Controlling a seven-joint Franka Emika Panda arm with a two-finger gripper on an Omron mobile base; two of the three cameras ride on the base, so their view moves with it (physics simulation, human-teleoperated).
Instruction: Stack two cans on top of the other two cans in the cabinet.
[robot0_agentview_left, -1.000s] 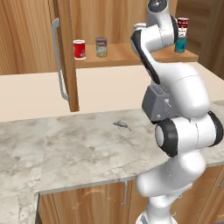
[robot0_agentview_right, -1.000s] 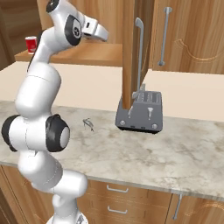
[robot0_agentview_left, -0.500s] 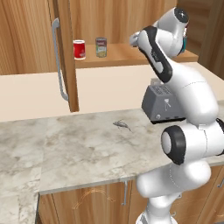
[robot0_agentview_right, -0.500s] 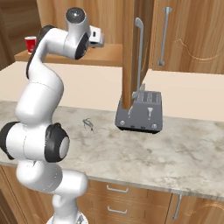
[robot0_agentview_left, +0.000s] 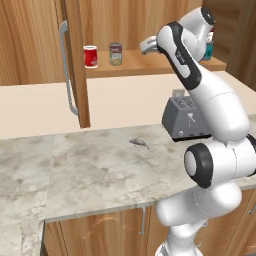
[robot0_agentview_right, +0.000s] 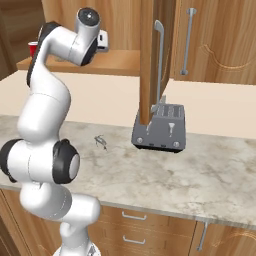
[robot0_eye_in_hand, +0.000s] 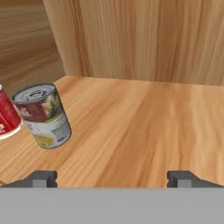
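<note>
The arm half hides the teal can. The red can is cut off. The claw is wide apart, holding nothing; the grey can stands on the shelf to its left

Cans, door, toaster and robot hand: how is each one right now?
red-and-white can: upright on the shelf, nothing on it.
grey can: upright beside it, a gap between them.
teal can: on the shelf, partly hidden by the arm.
cabinet door: swung open.
toaster: on the counter, slots empty.
gripper: open, empty.
</note>
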